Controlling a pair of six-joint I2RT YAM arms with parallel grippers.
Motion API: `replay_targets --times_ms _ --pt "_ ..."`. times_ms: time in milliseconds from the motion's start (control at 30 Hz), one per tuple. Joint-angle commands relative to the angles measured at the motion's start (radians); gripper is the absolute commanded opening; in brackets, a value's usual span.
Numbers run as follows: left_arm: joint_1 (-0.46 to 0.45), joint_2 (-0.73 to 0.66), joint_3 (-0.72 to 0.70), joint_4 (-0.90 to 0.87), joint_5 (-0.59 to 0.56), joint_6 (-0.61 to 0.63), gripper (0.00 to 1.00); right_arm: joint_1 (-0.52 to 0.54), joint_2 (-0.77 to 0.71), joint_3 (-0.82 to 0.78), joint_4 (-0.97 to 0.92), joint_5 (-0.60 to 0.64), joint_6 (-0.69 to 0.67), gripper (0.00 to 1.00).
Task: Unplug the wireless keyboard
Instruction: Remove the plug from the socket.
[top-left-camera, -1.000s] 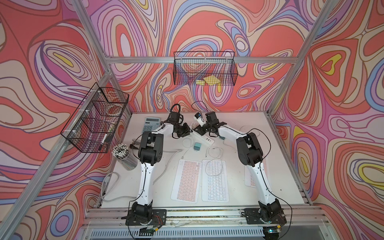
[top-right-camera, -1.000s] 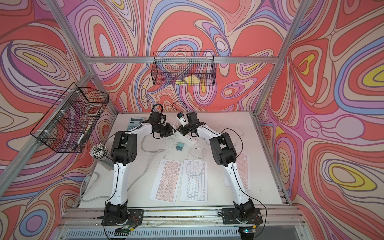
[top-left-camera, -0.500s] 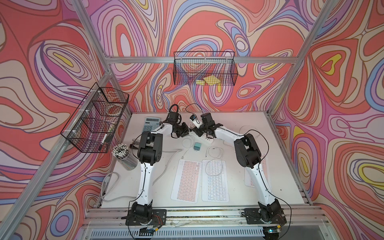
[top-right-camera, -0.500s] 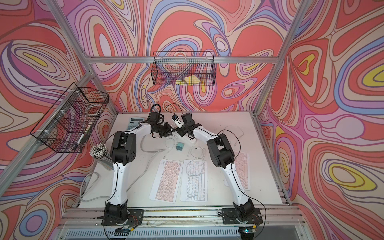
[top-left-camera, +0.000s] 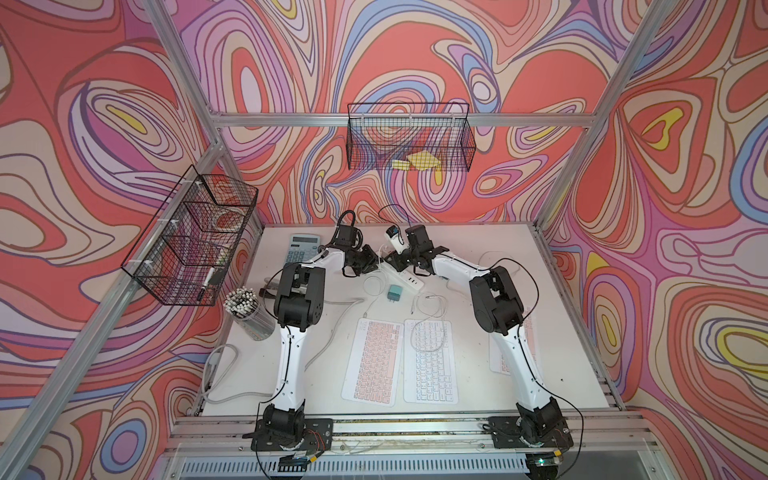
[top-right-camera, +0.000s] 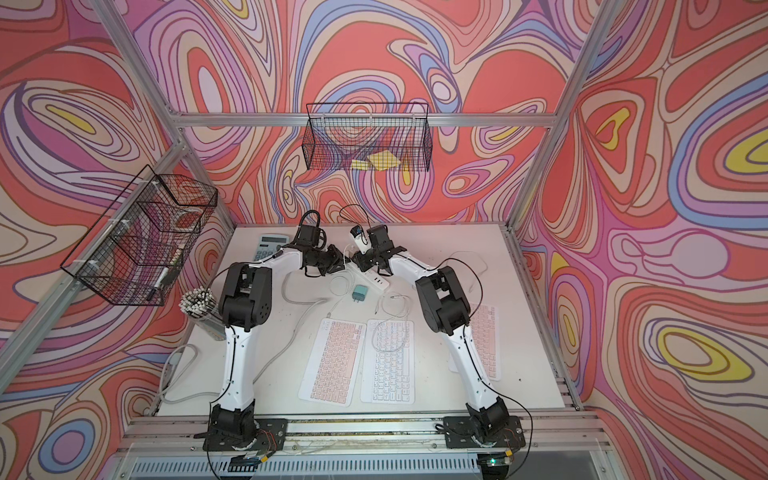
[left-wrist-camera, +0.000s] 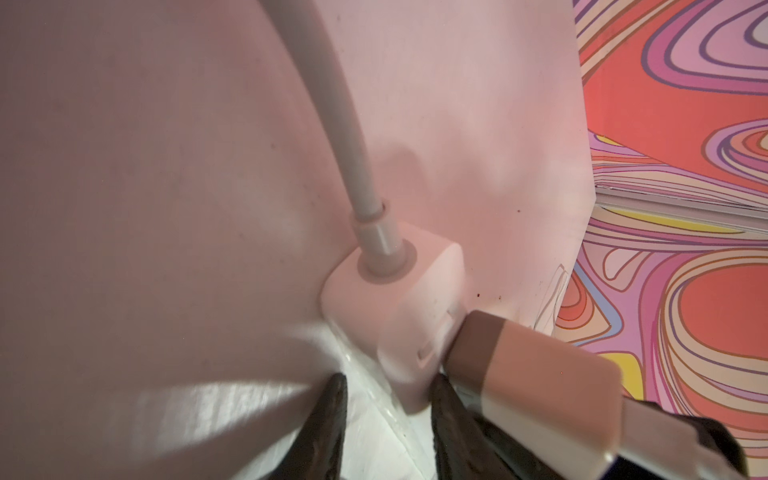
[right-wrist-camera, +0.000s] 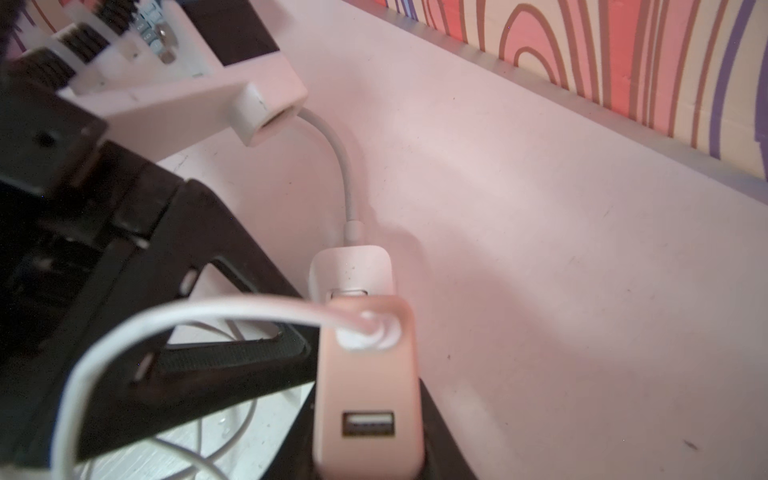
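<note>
A white power strip (top-left-camera: 405, 279) lies at the back middle of the table, its thick cord (left-wrist-camera: 332, 104) leaving the end. My left gripper (left-wrist-camera: 386, 382) is part open at that end (left-wrist-camera: 415, 316), a gap between its dark fingers (left-wrist-camera: 332, 415). My right gripper (right-wrist-camera: 368, 415) is shut on a pale charger block (right-wrist-camera: 368, 386) with a USB port, right at the strip's end (right-wrist-camera: 351, 270). A thin white cable (right-wrist-camera: 166, 324) leaves the block. In both top views the grippers (top-left-camera: 374, 264) (top-left-camera: 390, 259) almost touch. A pink keyboard (top-left-camera: 374, 361) and a white keyboard (top-left-camera: 430, 361) lie nearer the front.
A teal charger (top-left-camera: 395, 294) and loose white cables (top-left-camera: 428, 303) lie between strip and keyboards. Another pink keyboard (top-left-camera: 513, 345) is partly under the right arm. A calculator (top-left-camera: 302, 247), a cup of pens (top-left-camera: 249, 307) and two wire baskets (top-left-camera: 195, 241) (top-left-camera: 411, 141) stand around.
My right gripper has barely moved. The left gripper has barely moved.
</note>
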Motion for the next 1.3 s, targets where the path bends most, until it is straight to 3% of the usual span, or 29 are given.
replay_targets --times_ms 0,600,733,1000,1267 --pt "-0.035 0.102 -0.044 -0.127 -0.127 -0.007 0.37 0.062 -0.027 -0.017 0.062 -0.134 -0.018 0.14" --pt "-0.049 0.136 0.07 -0.271 -0.16 0.05 0.35 0.182 -0.02 -0.011 -0.046 0.106 -0.292 0.13" --pt "-0.049 0.136 0.071 -0.271 -0.156 0.049 0.35 0.15 -0.031 0.014 -0.051 0.001 -0.177 0.13" --pt "-0.049 0.131 0.045 -0.234 -0.139 0.032 0.35 0.019 -0.044 -0.041 0.202 -0.394 0.218 0.11" --pt "-0.05 0.116 -0.05 -0.083 -0.117 -0.079 0.37 0.015 -0.035 -0.098 0.235 -0.421 0.245 0.1"
